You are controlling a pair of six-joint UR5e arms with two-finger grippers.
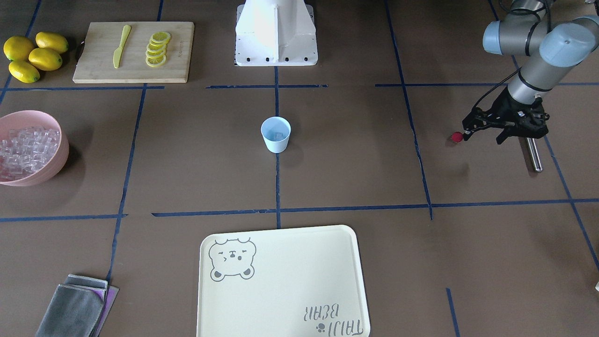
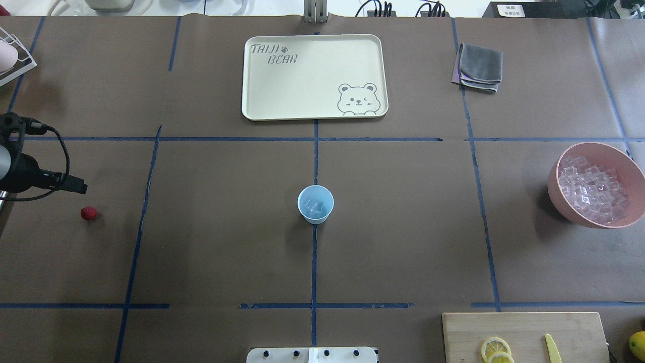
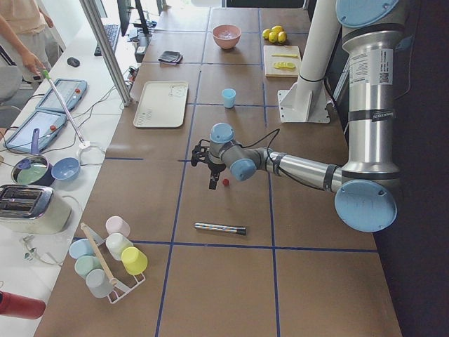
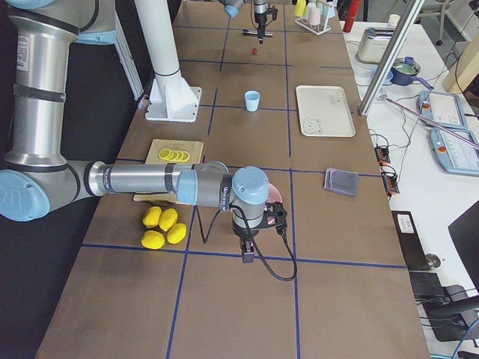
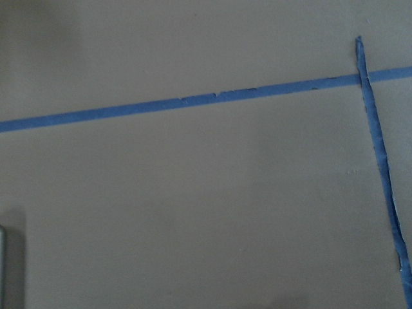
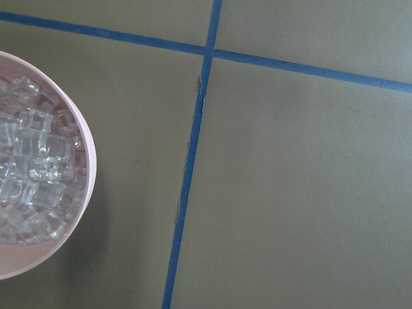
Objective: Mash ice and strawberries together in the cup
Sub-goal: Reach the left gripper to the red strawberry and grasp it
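The light blue cup stands upright at the table's middle, with a few clear ice pieces inside it. More ice fills the pink bowl on my right side. One small red strawberry lies on the table at my far left. My left gripper hovers just beside and above it, open, with nothing between its fingers. My right gripper shows only in the exterior right view, near the bowl; it is open.
A metal rod lies on the table by the left gripper. A cream bear tray and a folded grey cloth lie across the table. A cutting board holds lemon slices and a yellow knife, with whole lemons beside it.
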